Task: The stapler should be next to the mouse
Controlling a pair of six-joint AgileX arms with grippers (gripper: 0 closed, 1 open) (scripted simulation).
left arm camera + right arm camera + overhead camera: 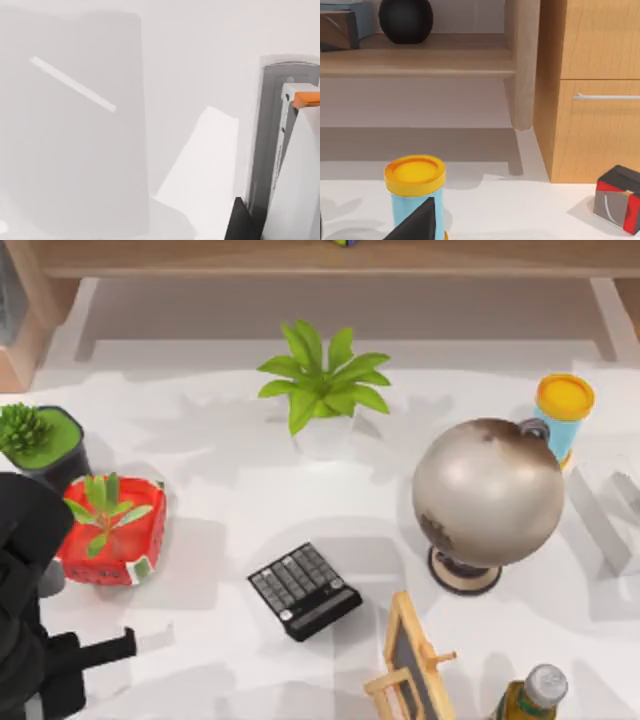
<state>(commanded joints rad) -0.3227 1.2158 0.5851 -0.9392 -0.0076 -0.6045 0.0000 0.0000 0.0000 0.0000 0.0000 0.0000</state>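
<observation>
A pale grey-white blocky stapler (280, 150) with an orange tab shows partly in the left wrist view, lying over the white table (150, 75). A dark part of my left gripper (241, 222) sits right beside it; whether it holds the stapler is unclear. In the top view my black left arm is at the table's front left, with its gripper (98, 648) low over the surface. The mouse is out of view. A dark part of my right gripper (420, 222) shows before a yellow-lidded blue can (415, 192).
A black calculator (305, 590) lies mid-table. A globe (488, 502), the can (563, 410), a small easel board (415, 660) and a bottle (530, 695) stand at the right. A leafy plant (322, 380) is at the back, and a red pot (112, 535) and a dark pot (40, 440) at the left.
</observation>
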